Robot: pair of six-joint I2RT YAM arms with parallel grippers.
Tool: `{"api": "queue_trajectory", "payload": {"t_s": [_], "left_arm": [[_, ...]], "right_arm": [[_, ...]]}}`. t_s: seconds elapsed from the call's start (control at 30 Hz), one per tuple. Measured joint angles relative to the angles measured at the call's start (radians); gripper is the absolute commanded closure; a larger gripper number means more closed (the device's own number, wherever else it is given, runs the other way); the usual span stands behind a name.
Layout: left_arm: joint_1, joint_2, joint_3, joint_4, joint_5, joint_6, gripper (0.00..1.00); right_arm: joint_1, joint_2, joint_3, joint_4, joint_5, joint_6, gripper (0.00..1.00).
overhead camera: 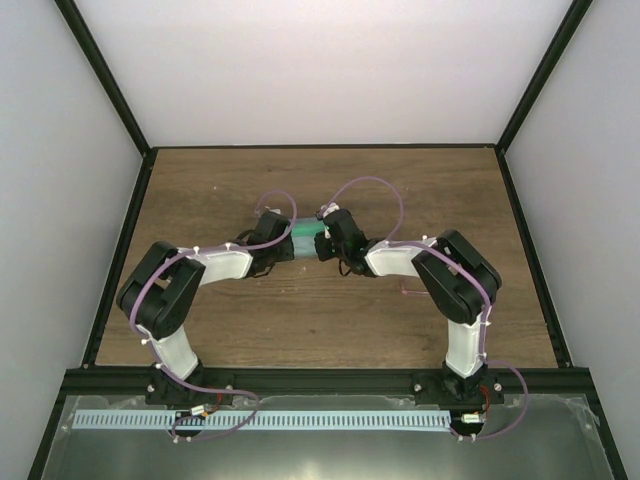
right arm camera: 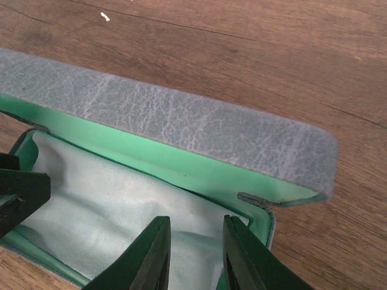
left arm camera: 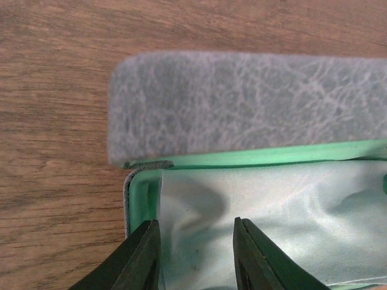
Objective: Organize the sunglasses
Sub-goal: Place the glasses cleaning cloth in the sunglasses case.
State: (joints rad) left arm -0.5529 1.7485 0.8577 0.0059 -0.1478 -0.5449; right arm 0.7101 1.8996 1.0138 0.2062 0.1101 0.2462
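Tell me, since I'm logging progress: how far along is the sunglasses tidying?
Done: the case lies open with a pale cloth spread inside. In hand: left gripper and right gripper hover over the cloth, jaws slightly apart, holding nothing. Left: closing the lid. No sunglasses are visible, possibly under the cloth.

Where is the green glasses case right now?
In the top view, the glasses case lies open in the middle of the wooden table, right between the left pincer and the right pincer.

Open lid just beyond fingers
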Motion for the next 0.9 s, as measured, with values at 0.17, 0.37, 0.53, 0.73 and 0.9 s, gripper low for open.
{"api": "queue_trajectory", "payload": {"t_s": [0.17,0.37,0.53,0.73,0.9], "left_arm": [[0.0,0.0,0.005,0.0,0.0,0.0,0.59],[0.0,-0.005,0.005,0.0,-0.001,-0.005,0.58],[-0.006,-0.035,0.005,-0.003,-0.031,-0.012,0.62],[-0.033,-0.063,0.005,-0.021,-0.067,-0.012,0.62],[-0.051,-0.063,0.005,-0.029,-0.062,-0.013,0.62]], "right_arm": [[0.0,-0.01,0.0,-0.003,-0.003,0.0,0.77],[0.0,-0.013,0.005,0.008,-0.074,0.01,0.99],[0.0,0.018,0.039,0.028,-0.131,0.024,0.99],[-0.006,0.076,0.053,0.04,-0.149,0.036,0.99],[-0.022,0.103,0.053,0.038,-0.151,0.043,0.99]]}}
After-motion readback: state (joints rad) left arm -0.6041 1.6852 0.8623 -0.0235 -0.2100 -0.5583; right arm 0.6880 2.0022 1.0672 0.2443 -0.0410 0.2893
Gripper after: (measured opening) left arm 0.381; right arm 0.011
